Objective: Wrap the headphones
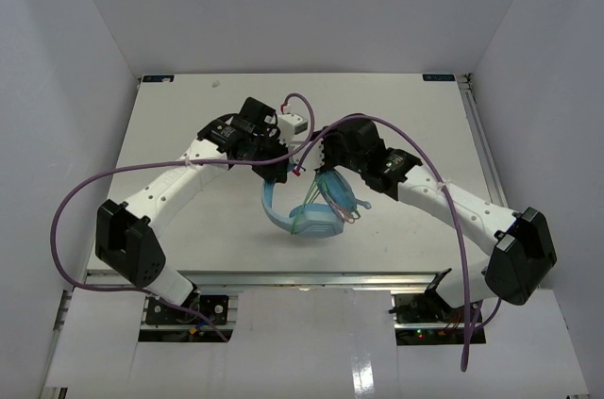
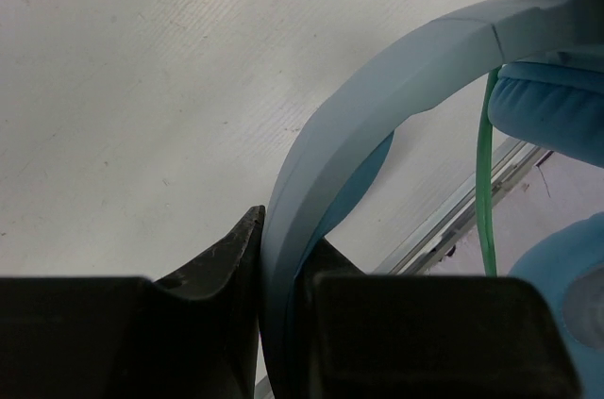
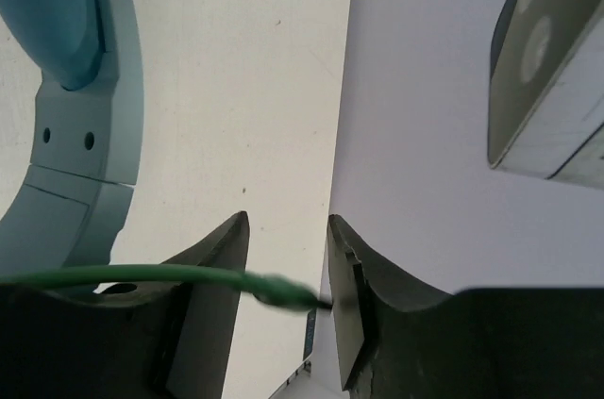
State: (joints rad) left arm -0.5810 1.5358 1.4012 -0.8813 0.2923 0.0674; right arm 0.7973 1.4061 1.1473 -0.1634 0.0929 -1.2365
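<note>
The light blue over-ear headphones (image 1: 316,218) were over the middle of the white table (image 1: 179,116), with the left gripper (image 2: 283,243) clamped tight on their curved headband (image 2: 377,69). The right gripper (image 3: 288,227) stood parted, and the plug end of the thin pale-green cable (image 3: 142,274) lay loose between its fingers. Wrapping looked far along. The next move likely called for pinching that end and tucking it in.

No legible text, label or number

— What colour sits between your left fingers (image 2: 222,262)?
— I see the headphones (image 2: 377,88): pale grey-blue band, brighter blue pads. A green cable (image 3: 142,274) crosses my black right fingers (image 3: 212,314).
</note>
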